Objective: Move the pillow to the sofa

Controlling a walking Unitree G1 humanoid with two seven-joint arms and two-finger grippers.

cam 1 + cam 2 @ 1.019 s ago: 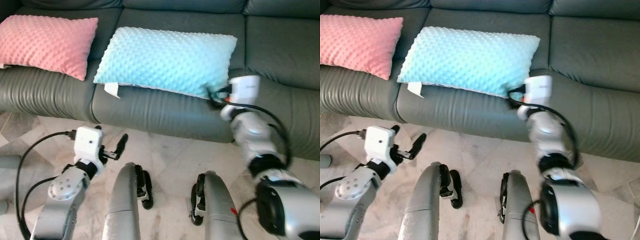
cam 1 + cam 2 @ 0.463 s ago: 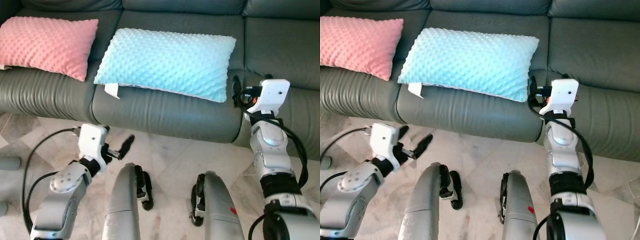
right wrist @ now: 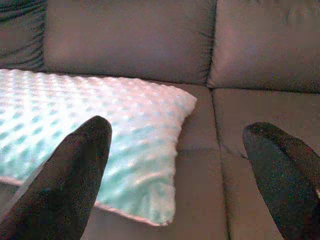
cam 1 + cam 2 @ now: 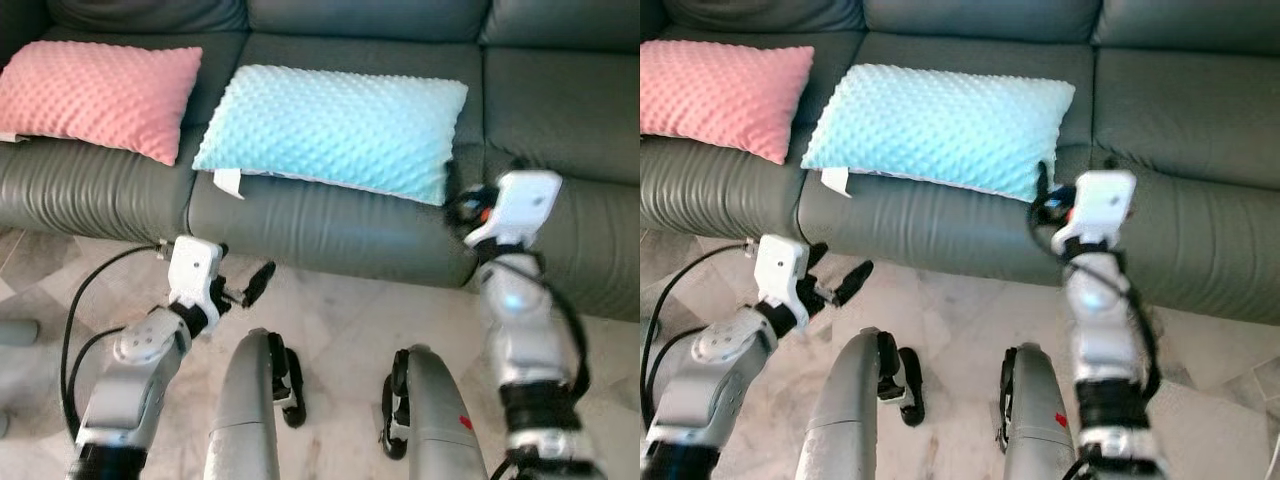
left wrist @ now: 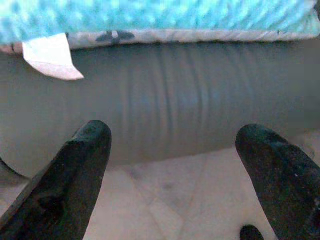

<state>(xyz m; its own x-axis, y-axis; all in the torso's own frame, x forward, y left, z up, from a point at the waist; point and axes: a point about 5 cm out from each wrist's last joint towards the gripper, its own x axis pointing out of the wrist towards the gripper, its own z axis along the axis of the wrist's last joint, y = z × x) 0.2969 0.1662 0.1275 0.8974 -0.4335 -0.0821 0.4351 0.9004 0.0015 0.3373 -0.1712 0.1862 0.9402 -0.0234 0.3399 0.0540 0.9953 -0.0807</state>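
Note:
A light blue dimpled pillow [image 4: 335,130] lies flat on the middle seat of the dark grey sofa [image 4: 330,228], with a white tag hanging at its front left corner. My right gripper [image 3: 177,132] is open, holds nothing, and hovers just off the pillow's right end, above the seat's front edge [image 4: 457,207]. Lower down, my left gripper [image 5: 175,135] is open and empty in front of the sofa base, below the pillow's tag [image 4: 250,283].
A pink dimpled pillow [image 4: 100,92] rests on the left seat. The right seat [image 4: 560,110] is bare. My two legs [image 4: 250,400] stand on the pale marble floor [image 4: 340,310] close to the sofa front.
The right gripper has come off the blue pillow's right corner and drawn back beside it. The left gripper has barely moved. The pillow stays put.

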